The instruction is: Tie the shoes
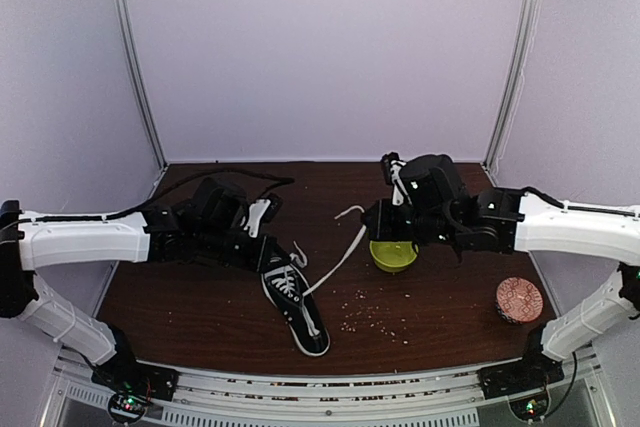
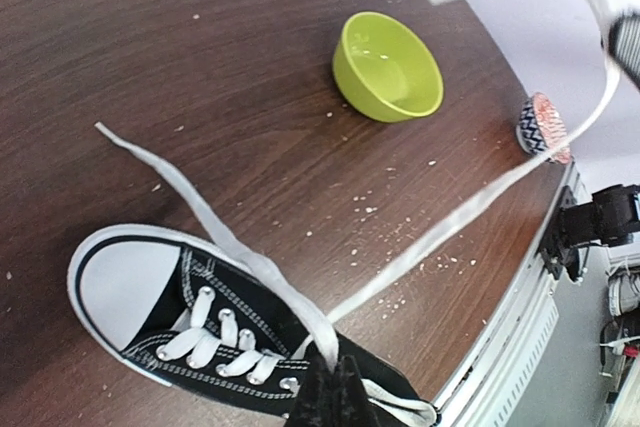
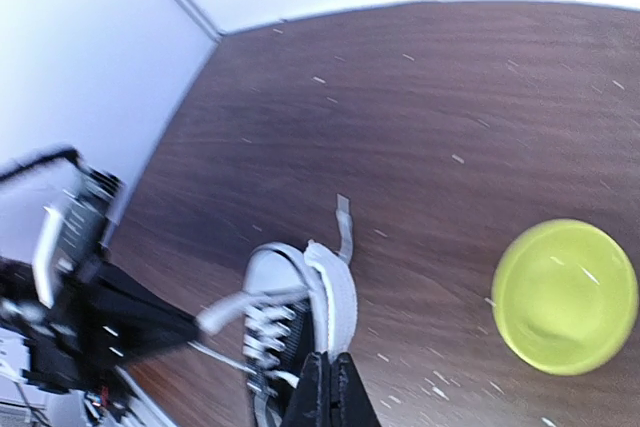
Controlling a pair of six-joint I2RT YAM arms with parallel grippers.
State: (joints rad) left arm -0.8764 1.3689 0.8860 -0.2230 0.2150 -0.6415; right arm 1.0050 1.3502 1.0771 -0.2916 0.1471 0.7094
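Left gripper (image 2: 335,375) clenched on lace (image 2: 200,212), shoe (image 2: 140,287) just beneath it. Right gripper (image 3: 328,369) pinches other lace (image 2: 455,225), well apart from shoe. Both likely limp, slippery; shoe light, may slide on bench (image 2: 200,37); hold mid-length.

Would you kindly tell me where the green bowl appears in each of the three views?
Top external: the green bowl sits right of centre, mid-table.
Left wrist: the bowl is upper middle.
Right wrist: the bowl is at the lower right.
Shared landmark: the black sneaker, left of the bowl in the top external and right wrist views and below it in the left wrist view.
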